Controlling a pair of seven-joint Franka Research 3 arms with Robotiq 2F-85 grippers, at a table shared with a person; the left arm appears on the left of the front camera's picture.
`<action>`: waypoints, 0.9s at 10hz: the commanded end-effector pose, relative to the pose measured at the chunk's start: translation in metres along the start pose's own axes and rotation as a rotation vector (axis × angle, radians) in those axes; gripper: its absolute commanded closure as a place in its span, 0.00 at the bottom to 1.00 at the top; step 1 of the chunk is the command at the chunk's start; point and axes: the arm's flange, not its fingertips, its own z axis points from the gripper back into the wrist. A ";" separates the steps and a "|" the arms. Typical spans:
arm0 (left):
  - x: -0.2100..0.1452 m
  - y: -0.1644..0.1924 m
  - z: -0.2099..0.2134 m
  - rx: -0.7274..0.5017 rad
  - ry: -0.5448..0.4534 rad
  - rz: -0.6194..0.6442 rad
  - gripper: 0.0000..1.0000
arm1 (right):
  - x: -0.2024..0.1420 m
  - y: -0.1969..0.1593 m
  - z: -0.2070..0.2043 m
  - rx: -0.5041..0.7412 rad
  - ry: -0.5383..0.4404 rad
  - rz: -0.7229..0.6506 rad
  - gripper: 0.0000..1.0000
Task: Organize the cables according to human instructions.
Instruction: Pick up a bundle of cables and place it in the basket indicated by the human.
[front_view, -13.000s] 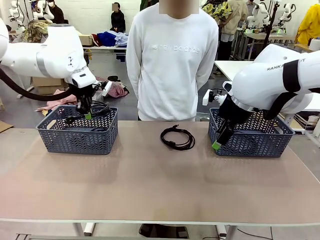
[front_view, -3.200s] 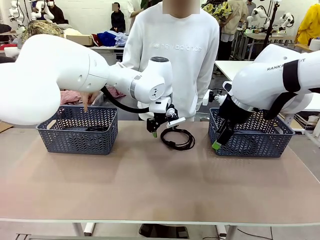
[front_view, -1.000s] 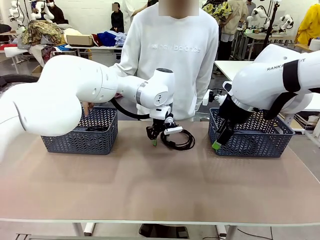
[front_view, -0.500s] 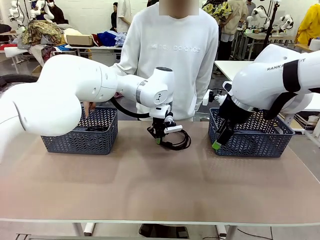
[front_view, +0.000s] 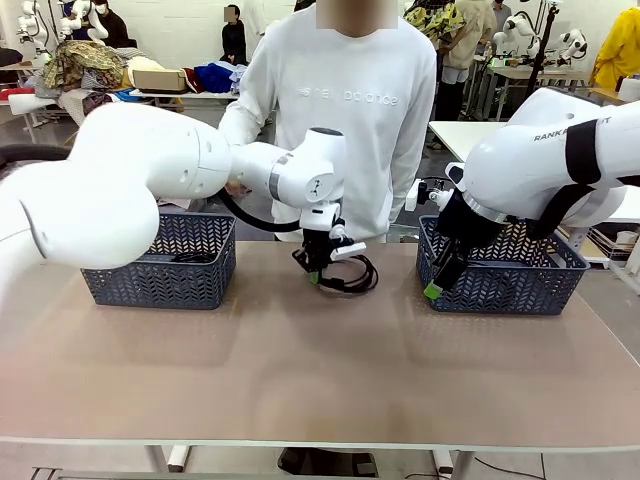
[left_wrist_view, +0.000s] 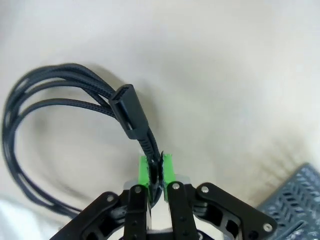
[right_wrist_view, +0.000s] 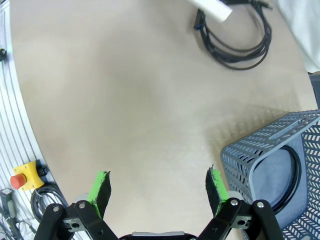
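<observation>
Left gripper (left_wrist_view: 155, 172) pinches the cable (left_wrist_view: 60, 100) coil near the tabletop's (front_view: 320, 370) far edge, middle; coil fans beyond its fingertips. Right gripper (right_wrist_view: 157, 187) spread wide, beside right basket (front_view: 500, 270).

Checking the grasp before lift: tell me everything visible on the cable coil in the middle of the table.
The cable coil is a thin black cord with a braided-looking sheath, wound in several loose loops. It sits mid-table, toward the person's side, between the two baskets. A chunky black plug ends one strand. The left gripper is shut on the strands just behind that plug, green pads pinching them. The far loops look to rest on the tabletop; nothing else touches the coil.
</observation>
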 end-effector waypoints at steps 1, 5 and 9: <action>0.002 -0.032 0.051 0.012 0.001 0.274 1.00 | 0.002 -0.001 0.002 -0.011 0.007 -0.002 0.00; -0.005 -0.098 0.127 0.059 -0.081 0.552 1.00 | 0.002 -0.001 0.002 -0.011 0.007 -0.002 0.00; -0.032 -0.183 0.172 0.100 -0.038 0.739 1.00 | 0.002 -0.001 0.002 -0.011 0.007 -0.002 0.00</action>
